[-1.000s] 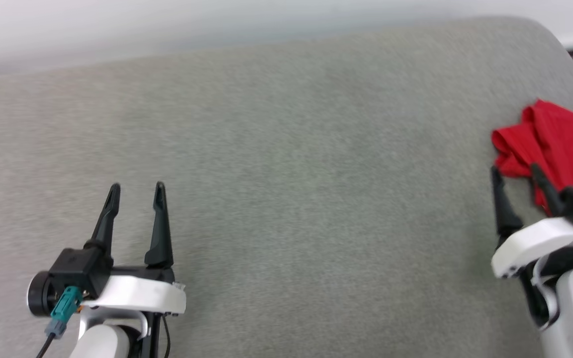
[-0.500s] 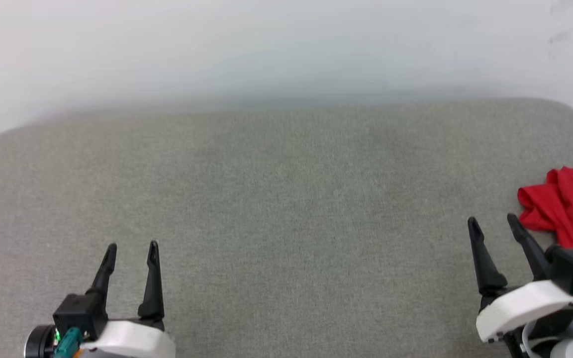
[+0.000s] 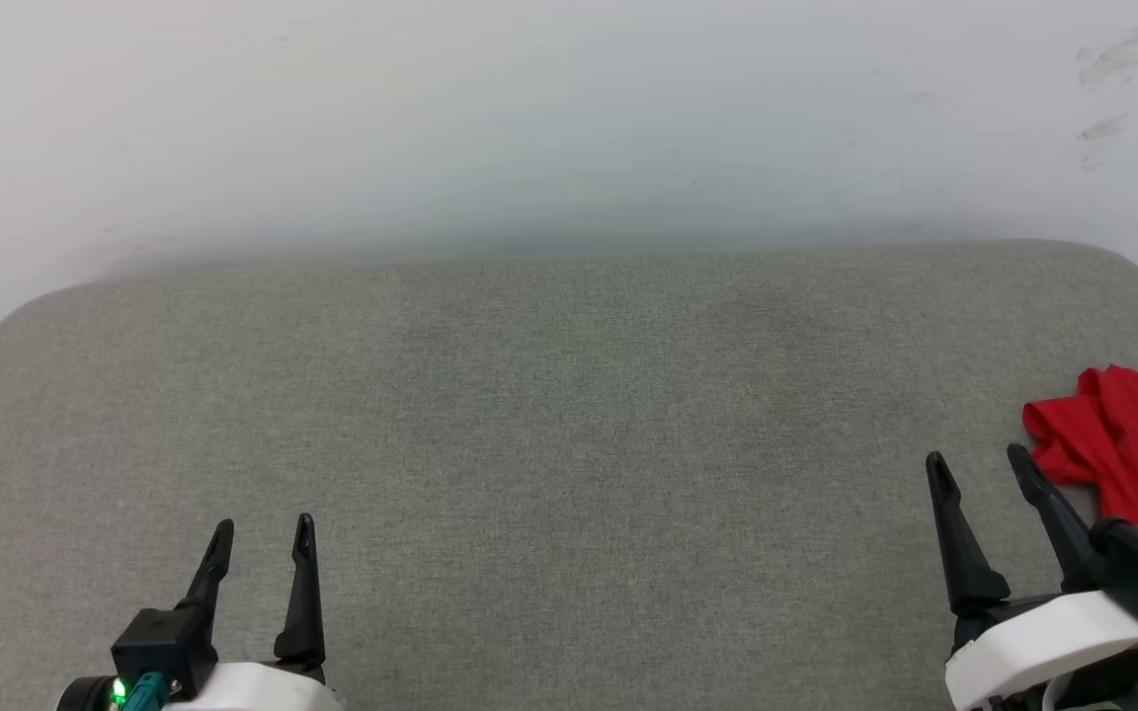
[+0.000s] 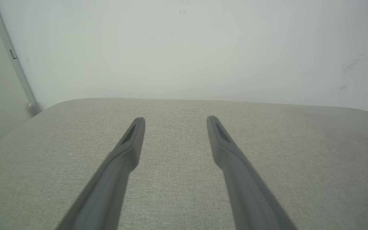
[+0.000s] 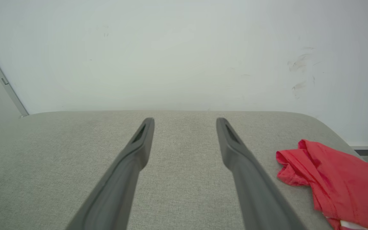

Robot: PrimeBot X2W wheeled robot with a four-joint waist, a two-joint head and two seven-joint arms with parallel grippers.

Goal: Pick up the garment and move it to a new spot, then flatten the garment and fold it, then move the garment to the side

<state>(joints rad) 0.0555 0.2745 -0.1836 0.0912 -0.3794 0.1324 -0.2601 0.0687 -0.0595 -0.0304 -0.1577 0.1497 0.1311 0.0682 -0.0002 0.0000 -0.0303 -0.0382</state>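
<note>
Grey woven padding (image 3: 569,444) stretches wide beneath a pale, scuffed wall (image 3: 569,118).

From the head view, the garment (image 3: 1132,454) lies bunched at the padding's right edge, partly cut off by the frame. The right gripper (image 3: 977,456) hangs just beside it, its fingers spread wide with nothing between them. The red cloth sits at about two o'clock from its tips, and its length runs from ten o'clock toward four. The left gripper (image 3: 264,522) is well apart at the lower left, equally wide and empty, so the right arm is plainly the nearer. Both grippers point to twelve o'clock, toward the wall.

In the left wrist view, the left gripper (image 4: 175,118) has its fingers splayed well above the grey weave, holding nothing.

In the right wrist view, the right gripper (image 5: 185,119) is parted just as wide. The garment (image 5: 331,179) lies at four o'clock, its rumpled end near the right-hand finger but not touching it, with a sliver of white at the bottom edge. To my eye, such a heap at the side would suit cloth waiting to be lifted or cloth already set aside. I see no tidy fold.
</note>
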